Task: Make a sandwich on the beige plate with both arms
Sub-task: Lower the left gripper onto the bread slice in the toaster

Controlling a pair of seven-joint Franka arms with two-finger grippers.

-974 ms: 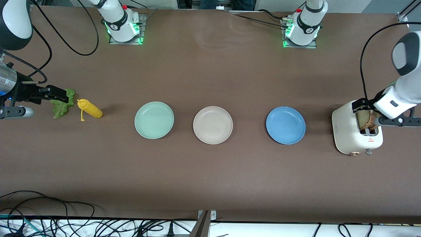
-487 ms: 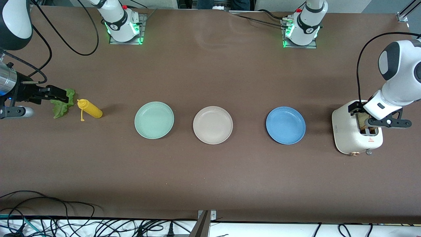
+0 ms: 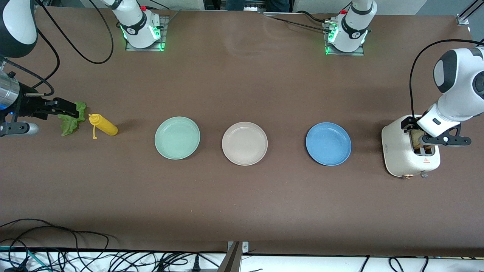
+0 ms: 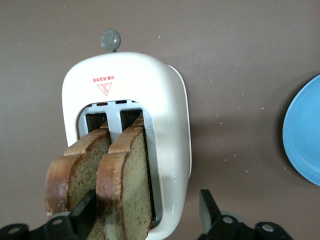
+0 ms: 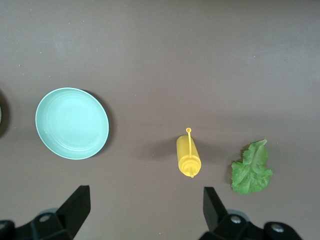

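Note:
Two tan bread slices (image 4: 125,185) stand upright in the slots of a white toaster (image 3: 397,151) at the left arm's end of the table; they also show in the front view (image 3: 417,139). My left gripper (image 4: 147,212) is open and low over the toaster (image 4: 165,100). One finger sits between the two slices and the other outside the toaster's wall. The beige plate (image 3: 244,143) lies bare mid-table. A green lettuce leaf (image 5: 252,167) lies at the right arm's end. My right gripper (image 5: 145,207) is open and empty, waiting up in the air near the leaf (image 3: 70,122).
A yellow squeeze bottle (image 3: 103,125) lies beside the lettuce; it also shows in the right wrist view (image 5: 188,156). A mint-green plate (image 3: 177,137) and a blue plate (image 3: 328,143) flank the beige plate. Cables hang along the table's front edge.
My left arm has swung in and lowered its gripper onto the toaster, around one bread slice. The right arm has not moved.

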